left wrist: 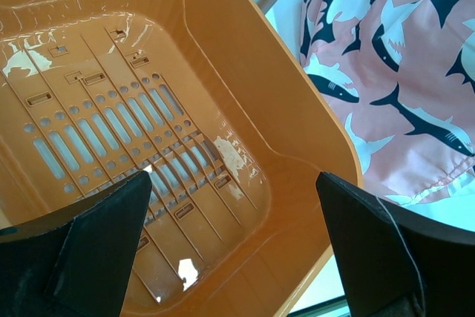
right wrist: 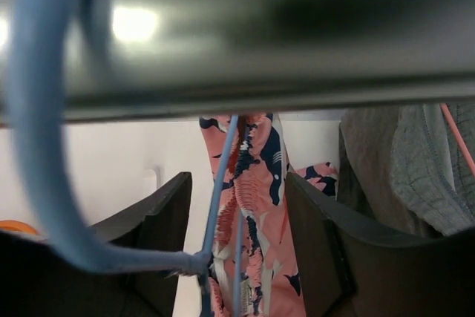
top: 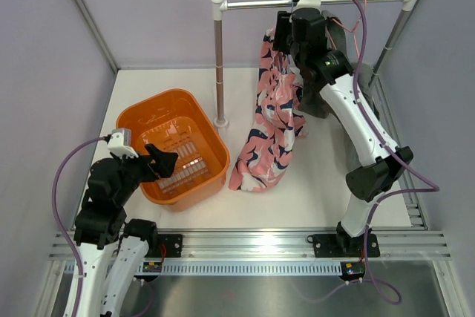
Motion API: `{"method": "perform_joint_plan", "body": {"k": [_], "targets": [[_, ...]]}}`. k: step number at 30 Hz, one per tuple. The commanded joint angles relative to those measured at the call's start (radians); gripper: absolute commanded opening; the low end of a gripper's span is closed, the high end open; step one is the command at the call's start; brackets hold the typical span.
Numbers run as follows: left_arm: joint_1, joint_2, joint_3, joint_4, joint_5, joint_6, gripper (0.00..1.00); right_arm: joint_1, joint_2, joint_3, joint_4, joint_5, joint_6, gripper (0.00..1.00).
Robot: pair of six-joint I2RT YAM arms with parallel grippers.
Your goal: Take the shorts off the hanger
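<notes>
We're holding right arm (top: 356,124) stretched up at rail (top: 312,2), right gripper (right wrist: 237,180) spread astride hanger (right wrist: 220,183) and shorts (top: 271,124); left gripper (left wrist: 234,180) gaping over basket (left wrist: 245,72).

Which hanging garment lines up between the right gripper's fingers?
The pink shark-print shorts, on the blue hanger; the grey garment hangs outside the right gripper.
</notes>
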Motion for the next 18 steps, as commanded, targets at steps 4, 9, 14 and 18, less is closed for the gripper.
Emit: {"method": "perform_joint_plan", "body": {"k": [4,9,14,18], "targets": [[-0.008,0.001,0.000,0.054,0.016,0.002,0.99,0.010,-0.041,-0.015,0.065,0.057,-0.016,0.30],[-0.014,-0.004,0.002,0.053,0.011,0.001,0.99,0.022,-0.059,-0.018,0.077,0.084,-0.046,0.02],[-0.018,-0.007,0.002,0.051,0.005,-0.002,0.99,0.035,-0.078,0.021,0.060,0.107,-0.082,0.00],[-0.021,-0.010,0.002,0.050,0.003,-0.001,0.99,0.044,-0.088,0.058,0.040,0.094,-0.102,0.00]]}}
